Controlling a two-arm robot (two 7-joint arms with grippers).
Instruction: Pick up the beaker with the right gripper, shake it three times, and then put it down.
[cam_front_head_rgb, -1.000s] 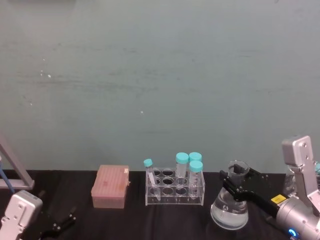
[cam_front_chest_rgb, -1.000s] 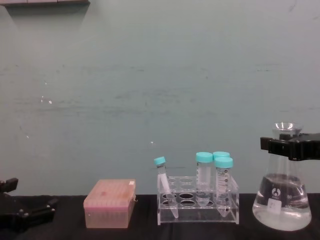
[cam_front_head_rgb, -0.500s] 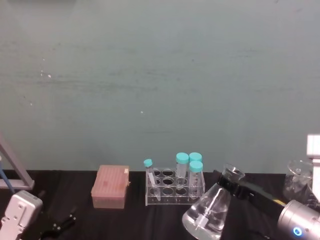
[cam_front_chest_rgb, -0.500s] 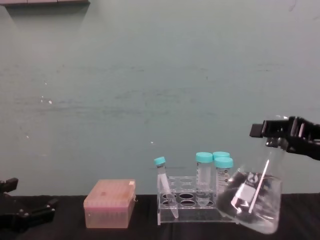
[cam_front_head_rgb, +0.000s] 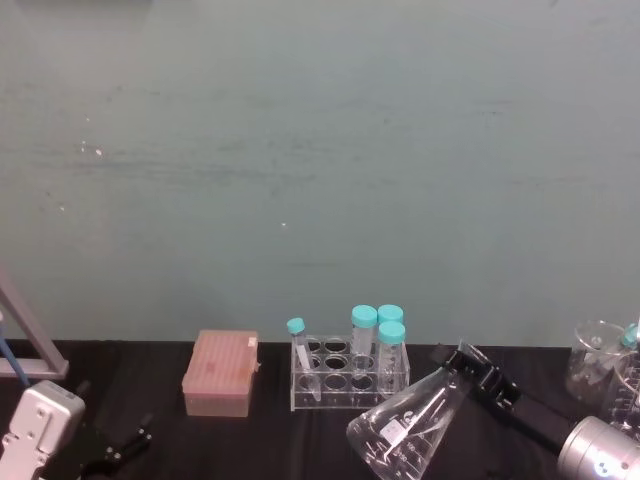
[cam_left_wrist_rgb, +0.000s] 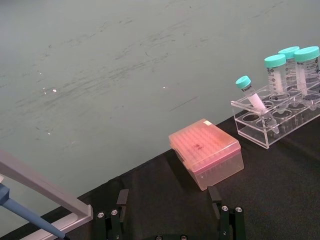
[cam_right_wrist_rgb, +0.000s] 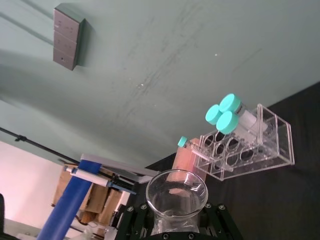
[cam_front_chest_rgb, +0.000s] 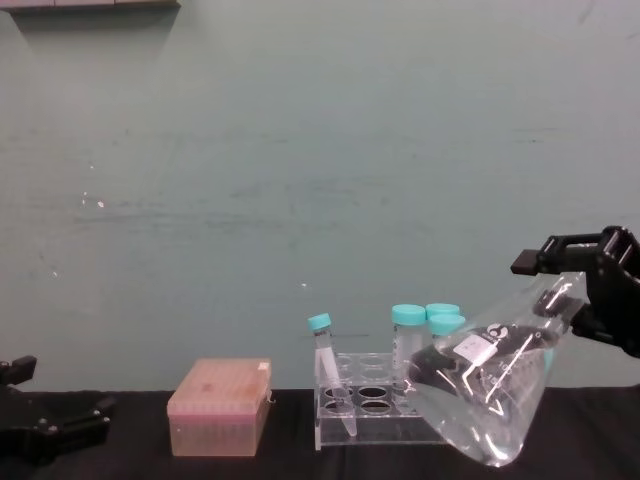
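Note:
The beaker (cam_front_head_rgb: 400, 435) is a clear conical flask with liquid inside, held off the table and tilted steeply, its wide base swung toward the tube rack. In the chest view the beaker (cam_front_chest_rgb: 485, 390) hangs in front of the rack's right end. My right gripper (cam_front_head_rgb: 472, 368) is shut on its neck, seen also at the right edge as my right gripper (cam_front_chest_rgb: 578, 290). The right wrist view looks down the beaker's rim (cam_right_wrist_rgb: 176, 192), with black fingers (cam_right_wrist_rgb: 136, 220) on both sides. My left gripper (cam_left_wrist_rgb: 170, 220) rests open and idle at the near left.
A clear rack (cam_front_head_rgb: 350, 378) with teal-capped tubes (cam_front_chest_rgb: 408, 318) stands mid-table. A pink tip box (cam_front_head_rgb: 220, 372) lies left of it. More glassware (cam_front_head_rgb: 598, 368) stands at the far right. A blue pipette (cam_right_wrist_rgb: 65, 205) on a stand is at the left.
The beaker stood upright one second ago. It has since been lifted and tipped more and more, its base swinging left toward the rack. The left arm has not moved.

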